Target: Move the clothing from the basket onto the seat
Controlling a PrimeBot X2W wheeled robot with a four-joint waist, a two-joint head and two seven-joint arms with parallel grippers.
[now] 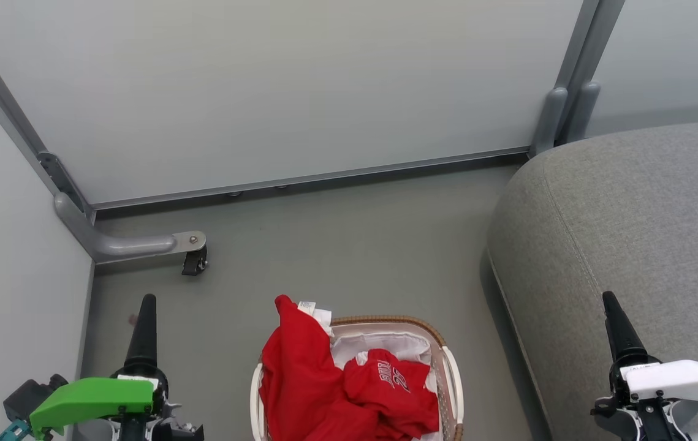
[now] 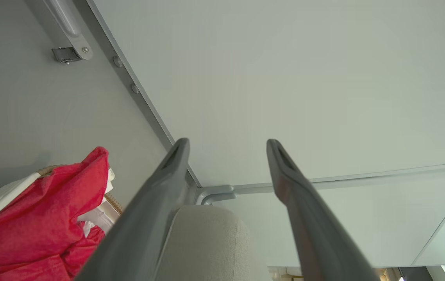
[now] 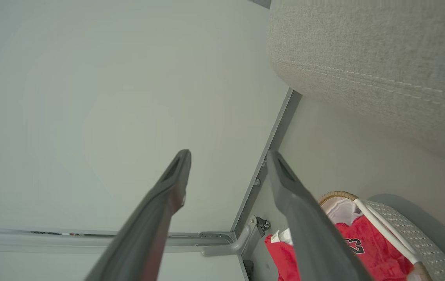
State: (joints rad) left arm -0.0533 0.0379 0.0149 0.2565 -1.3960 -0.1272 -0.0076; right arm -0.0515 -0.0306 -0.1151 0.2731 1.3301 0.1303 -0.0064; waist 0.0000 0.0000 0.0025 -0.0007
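Red clothing (image 1: 324, 386) is heaped in the basket (image 1: 385, 320) at the bottom centre of the head view. One garment hangs over the basket's left rim with a white tag at its peak. The other shows white print and lies inside on the white liner. The grey seat (image 1: 630, 226) rises to the right of the basket. My left gripper (image 1: 146, 303) hangs open left of the basket, fingers apart and empty in its wrist view (image 2: 227, 143). My right gripper (image 1: 610, 300) is open over the seat's front part, also empty (image 3: 228, 154). The right wrist view shows the basket (image 3: 406, 230), clothing (image 3: 374, 257) and seat (image 3: 363, 50).
Pale partition panels (image 1: 263, 92) close off the back and left. A grey metal foot with a black caster (image 1: 192, 260) juts onto the floor at the left corner. Bare grey floor (image 1: 355, 245) lies between the basket and the back panel.
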